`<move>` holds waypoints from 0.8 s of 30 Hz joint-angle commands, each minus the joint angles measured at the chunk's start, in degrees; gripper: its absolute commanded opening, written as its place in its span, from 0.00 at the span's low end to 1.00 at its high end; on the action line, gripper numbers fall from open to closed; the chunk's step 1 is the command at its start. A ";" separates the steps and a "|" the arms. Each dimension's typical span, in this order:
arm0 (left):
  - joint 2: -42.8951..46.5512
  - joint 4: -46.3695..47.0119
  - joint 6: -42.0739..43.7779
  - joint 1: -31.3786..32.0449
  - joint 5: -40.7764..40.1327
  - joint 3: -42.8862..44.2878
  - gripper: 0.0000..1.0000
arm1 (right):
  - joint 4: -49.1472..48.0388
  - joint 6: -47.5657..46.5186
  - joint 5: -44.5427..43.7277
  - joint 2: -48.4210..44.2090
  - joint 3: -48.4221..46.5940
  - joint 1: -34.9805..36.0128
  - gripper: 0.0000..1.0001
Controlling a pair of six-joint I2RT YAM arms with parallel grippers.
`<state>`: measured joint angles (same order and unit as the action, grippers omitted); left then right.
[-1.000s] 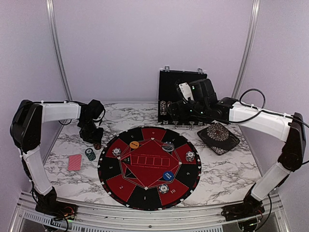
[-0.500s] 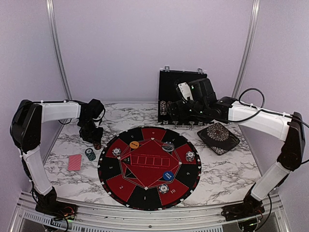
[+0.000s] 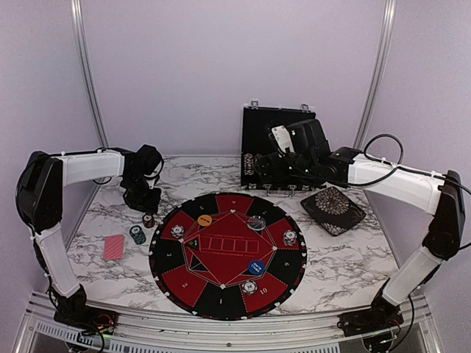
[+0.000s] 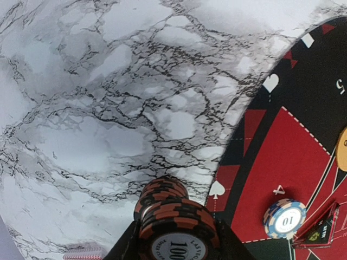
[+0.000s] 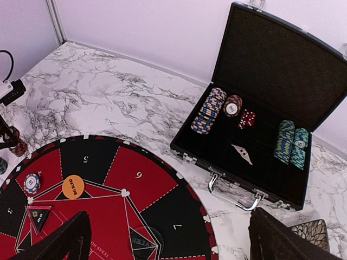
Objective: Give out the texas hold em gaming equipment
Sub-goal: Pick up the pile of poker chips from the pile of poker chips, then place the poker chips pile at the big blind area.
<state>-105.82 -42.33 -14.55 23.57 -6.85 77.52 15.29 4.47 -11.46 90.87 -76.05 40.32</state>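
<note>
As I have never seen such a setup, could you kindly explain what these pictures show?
These are two robot arms bolted at a table's near edge. One picture looks down from above and behind them; the other two come from cameras on the wrists. On the marble table lie a round red-and-black mat carrying pale chips and button discs, an open case of spare chips, a patterned dish, a red-backed card and teal chips. The left hand is shut on a stack of red-and-black chips; the right hand is open and holds nothing. A second stack stands beside the mat.
</note>
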 commanded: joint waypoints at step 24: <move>-15.25 -3.07 0.05 7.48 3.10 18.21 0.39 | 0.83 -0.08 0.03 0.49 -2.65 -0.35 0.99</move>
<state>-118.72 -43.97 -14.52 30.46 -4.82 92.79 15.51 4.45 -11.46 90.87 -76.05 40.32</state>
